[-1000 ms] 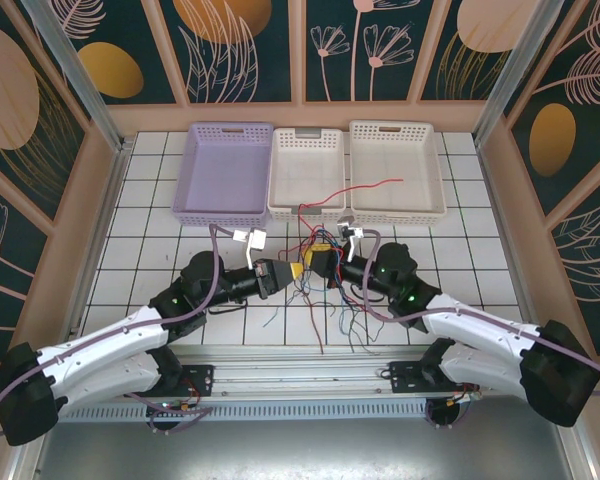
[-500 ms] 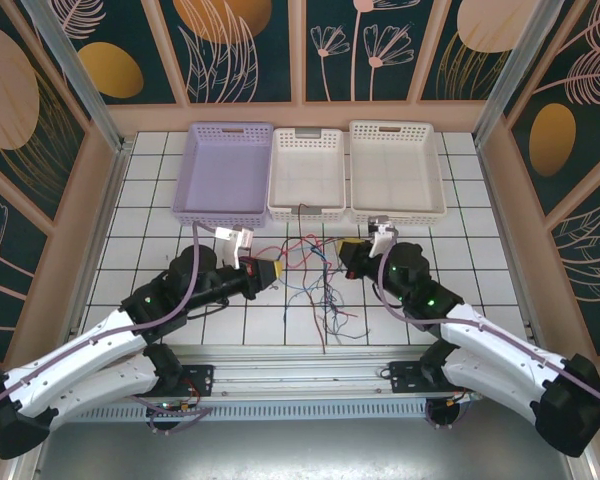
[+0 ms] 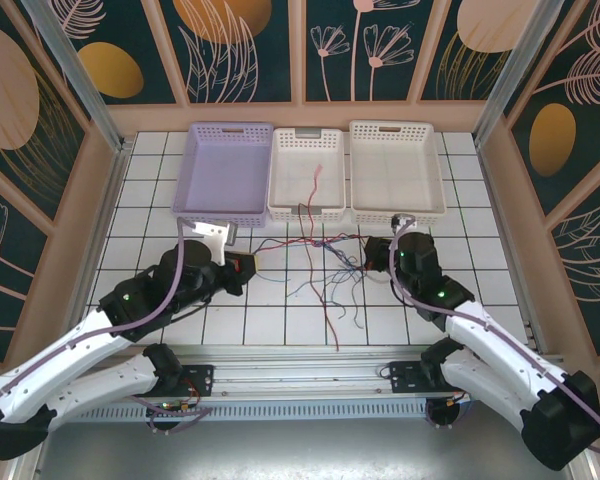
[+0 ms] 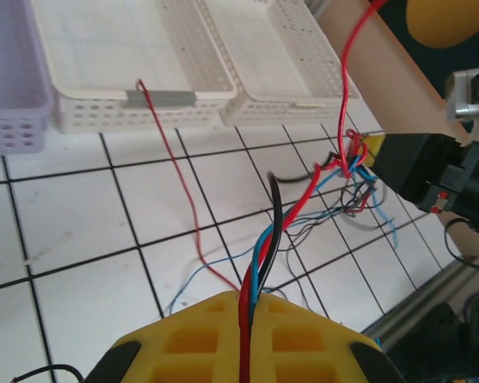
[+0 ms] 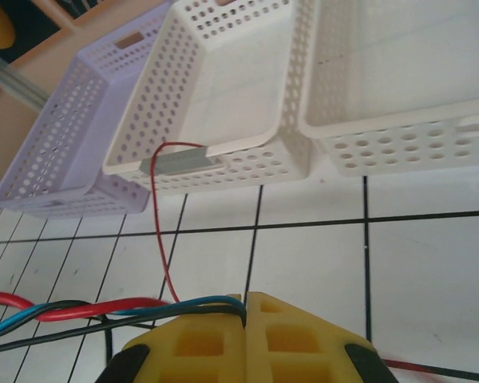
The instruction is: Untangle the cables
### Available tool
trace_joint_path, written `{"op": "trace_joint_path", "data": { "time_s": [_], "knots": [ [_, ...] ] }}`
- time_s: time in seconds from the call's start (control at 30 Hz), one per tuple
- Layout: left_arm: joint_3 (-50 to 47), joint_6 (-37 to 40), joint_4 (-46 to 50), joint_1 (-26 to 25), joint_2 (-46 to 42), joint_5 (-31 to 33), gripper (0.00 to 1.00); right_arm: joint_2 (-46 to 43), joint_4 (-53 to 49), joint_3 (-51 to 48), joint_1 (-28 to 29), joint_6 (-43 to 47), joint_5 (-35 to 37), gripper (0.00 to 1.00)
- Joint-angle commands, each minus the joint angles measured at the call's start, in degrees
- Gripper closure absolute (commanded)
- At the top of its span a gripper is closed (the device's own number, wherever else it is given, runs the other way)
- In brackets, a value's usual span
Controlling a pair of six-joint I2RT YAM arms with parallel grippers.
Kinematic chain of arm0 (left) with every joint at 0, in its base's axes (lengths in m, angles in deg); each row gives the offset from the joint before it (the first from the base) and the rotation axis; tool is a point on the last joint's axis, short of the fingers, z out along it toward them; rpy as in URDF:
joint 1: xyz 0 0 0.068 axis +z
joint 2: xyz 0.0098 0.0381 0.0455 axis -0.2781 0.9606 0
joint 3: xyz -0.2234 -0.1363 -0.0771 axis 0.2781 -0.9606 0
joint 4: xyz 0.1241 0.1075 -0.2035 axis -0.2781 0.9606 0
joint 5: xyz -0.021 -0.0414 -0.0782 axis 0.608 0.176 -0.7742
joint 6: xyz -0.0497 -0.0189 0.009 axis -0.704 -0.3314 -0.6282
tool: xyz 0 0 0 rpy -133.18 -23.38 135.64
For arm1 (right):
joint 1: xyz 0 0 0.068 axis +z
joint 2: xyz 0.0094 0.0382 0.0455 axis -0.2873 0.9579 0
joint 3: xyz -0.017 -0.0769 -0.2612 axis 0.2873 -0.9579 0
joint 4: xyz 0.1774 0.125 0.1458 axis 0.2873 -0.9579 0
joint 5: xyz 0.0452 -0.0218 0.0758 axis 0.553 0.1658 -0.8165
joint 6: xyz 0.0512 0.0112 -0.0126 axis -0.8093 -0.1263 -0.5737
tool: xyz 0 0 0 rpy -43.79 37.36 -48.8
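The left jaws, carried by the left arm [image 3: 130, 300], are closed. The left wrist view shows their yellow pads [image 4: 199, 347] pressed together on a bundle of the cables [image 3: 325, 244], with one red, one blue and one black wire emerging from the seam. The right jaws, carried by the right arm [image 3: 470, 320], are also closed. The right wrist view shows their pads [image 5: 303, 339] clamped on red, blue and dark wires that leave the seam sideways. Reference landmark: the middle basket [image 3: 306, 208], white, standing between a purple basket [image 3: 225, 170] and a second white basket [image 3: 395, 165] on the tiled desk [image 3: 150, 205]. The left jaws sit in front of and to the left of the middle basket, and the right jaws sit in front of and to its right. The cables span the gap between them, directly in front of the middle basket, with a knotted cluster nearer the right jaws. One thin red wire ends at the grey label [image 5: 176, 162] on the middle basket's front wall. Another red end rises from the cluster and, in the top view, appears over the middle basket's interior. Loose ends trail across the desk, away from the middle basket.
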Motion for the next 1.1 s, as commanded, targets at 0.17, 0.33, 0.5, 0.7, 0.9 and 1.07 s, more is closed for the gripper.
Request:
{"op": "trace_joint_path", "data": {
  "time_s": [0.17, 0.33, 0.5, 0.7, 0.9, 1.07],
  "knots": [
    [8.27, 1.54, 8.13, 0.42, -7.34, 16.76, 1.00, 3.05, -13.08, 0.90, -10.41, -2.99, 5.87, 1.00],
    [9.51, 0.09, 8.83, 0.43, -10.41, 22.52, 1.00, 3.95, -15.05, 0.68, -12.38, -3.46, 7.50, 1.00],
    [11.12, -0.15, 8.11, 0.50, -13.97, 28.27, 1.00, 5.84, -15.62, 0.96, -13.64, -4.60, 8.38, 1.00],
    [7.74, -0.55, 2.12, 0.44, -10.60, 18.06, 1.00, 3.81, -9.63, 0.21, -13.41, -2.19, -2.61, 1.00],
    [-1.72, -4.27, -8.73, 0.50, -7.65, 9.55, 1.00, -3.21, -3.08, -1.25, -12.70, 1.00, -16.13, 0.60],
    [-6.43, -6.58, -15.90, 0.42, -4.03, 4.72, 1.00, -4.02, -2.47, -0.90, -12.34, 1.59, -21.98, 0.43]
  ]
}}
